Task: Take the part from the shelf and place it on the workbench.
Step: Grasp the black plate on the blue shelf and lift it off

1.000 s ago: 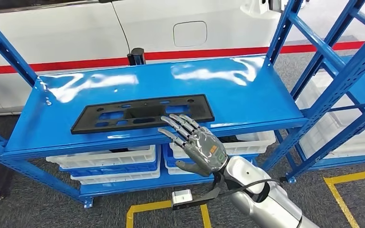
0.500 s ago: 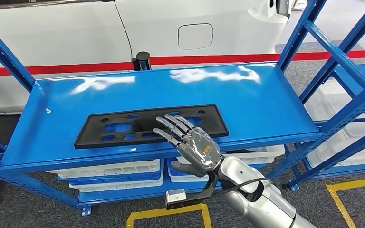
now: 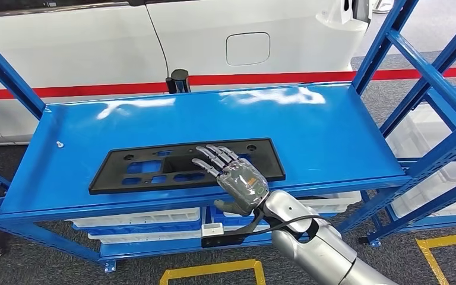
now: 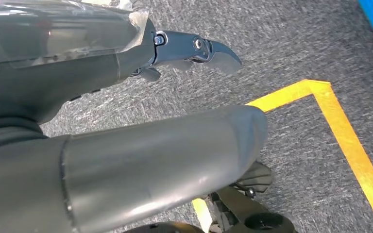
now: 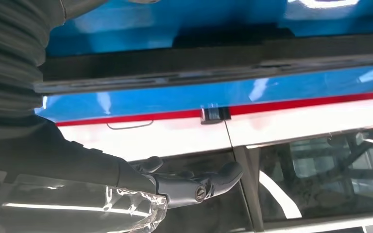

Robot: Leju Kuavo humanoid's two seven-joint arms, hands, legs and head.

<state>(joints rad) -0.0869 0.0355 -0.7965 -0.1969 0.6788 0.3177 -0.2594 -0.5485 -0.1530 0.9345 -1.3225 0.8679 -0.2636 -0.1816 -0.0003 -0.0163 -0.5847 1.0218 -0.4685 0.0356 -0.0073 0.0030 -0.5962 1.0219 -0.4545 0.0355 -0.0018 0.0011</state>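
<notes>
Lying flat near the front edge of the blue shelf (image 3: pixel 332 130), the black part (image 3: pixel 154 167) is a long plate with cut-outs. The right hand (image 3: pixel 233 178) reaches over its right half with fingers spread, holding nothing; whether they touch it is unclear. White bins (image 3: pixel 136 218) sit below. The left hand (image 4: pixel 194 48) hangs above grey floor, its fingers' state unclear.

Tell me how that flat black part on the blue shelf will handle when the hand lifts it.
The black part looks thin, long and full of cutouts, so it is probably light and may flex if lifted by one end. Lying flat on the glossy blue shelf, it may slide before the right hand gets under it.
</notes>
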